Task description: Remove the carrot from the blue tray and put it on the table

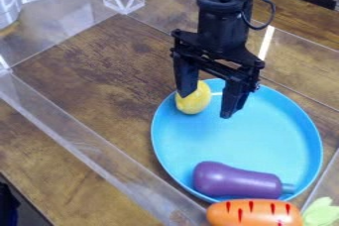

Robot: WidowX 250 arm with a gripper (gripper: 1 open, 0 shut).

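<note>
My pincer (215, 93) hangs wide and empty over the blue tray (265, 141); the carrot (252, 213) already lies on the worktop (106, 71), so little seems left.

A black gripper (212, 89) hangs pointing down over the far left part of the blue tray (284, 136), its jaws spread wide with nothing between them. A yellow ball (193, 99) lies on the tray's far left rim, just beside the left finger. A purple eggplant (239, 181) lies inside the tray at its near edge. The carrot (255, 213) lies just beyond that near rim, at the bottom of the view, leafy top to the right. The tray sits on the brown table (93, 81), with clear acrylic walls (59, 121) along the left.
</note>
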